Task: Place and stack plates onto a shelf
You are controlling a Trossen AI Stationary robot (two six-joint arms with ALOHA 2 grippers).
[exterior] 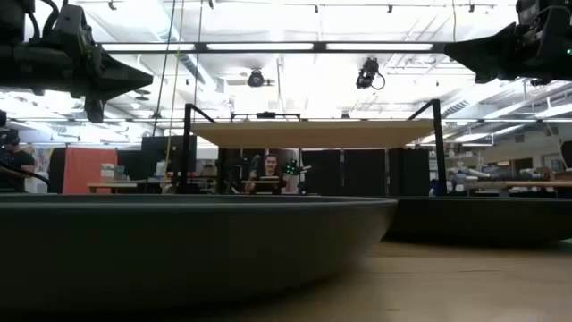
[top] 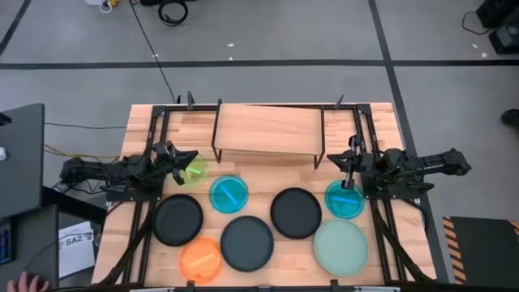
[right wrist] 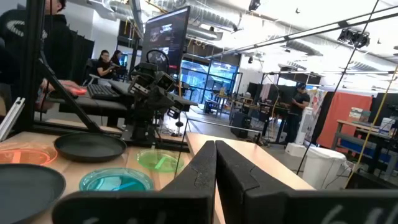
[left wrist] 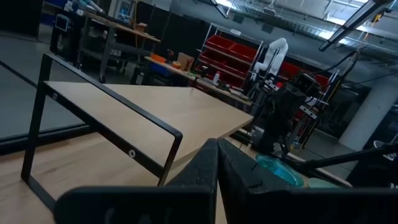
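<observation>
We are finding the pale mint plate (top: 341,247), orange plate (top: 200,259) and three black plates (top: 247,242) lying nearest on the surface (top: 381,122). Farther back, our left gripper (top: 188,156) and right gripper (top: 349,168) are hovering with fingers together. Farthest, the shelf (top: 268,130) is standing bare.

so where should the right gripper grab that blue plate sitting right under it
Probably the rim, not the face: the blue plate lies flat on the table, so only its raised edge offers a pinch. Its edge nearest the shelf is likely best, as the right gripper hovers there, fingers shut. The black plate and mint plate crowd other sides. Come from above and open first.
</observation>
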